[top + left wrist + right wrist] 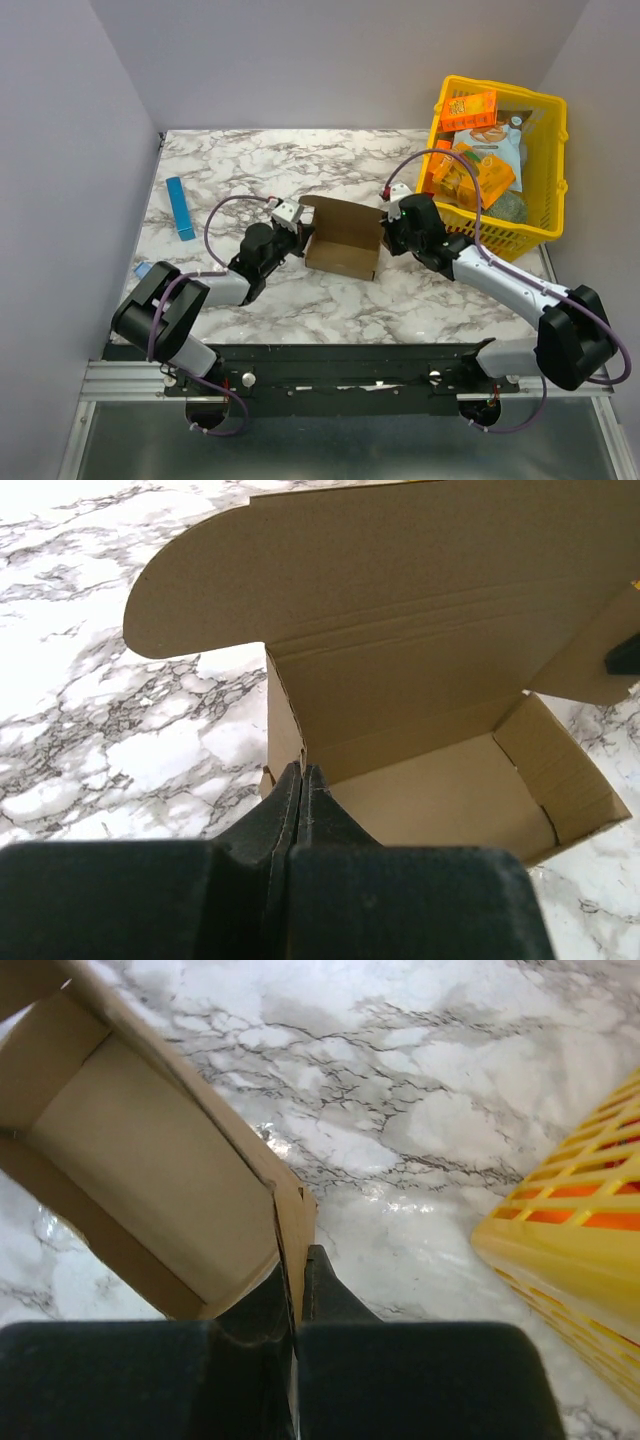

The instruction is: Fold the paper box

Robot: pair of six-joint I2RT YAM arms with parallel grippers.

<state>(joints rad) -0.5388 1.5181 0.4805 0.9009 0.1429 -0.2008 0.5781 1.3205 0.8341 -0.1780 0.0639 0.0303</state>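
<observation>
The paper box (340,245) is plain brown cardboard, standing open in the middle of the marble table with its lid flap (400,570) raised at the back. My left gripper (302,232) is at the box's left side wall. In the left wrist view the left gripper (302,772) is shut on that wall's top edge, one finger outside and one inside the paper box (430,800). My right gripper (384,232) is at the opposite side. In the right wrist view the right gripper (298,1260) is shut on the right wall of the paper box (150,1170).
A yellow basket (553,150) holding orange snack boxes (468,108) and other packets stands at the back right, close behind my right arm; its wall (580,1250) shows in the right wrist view. A slim blue bar (181,208) lies at the left. Grey walls enclose the table.
</observation>
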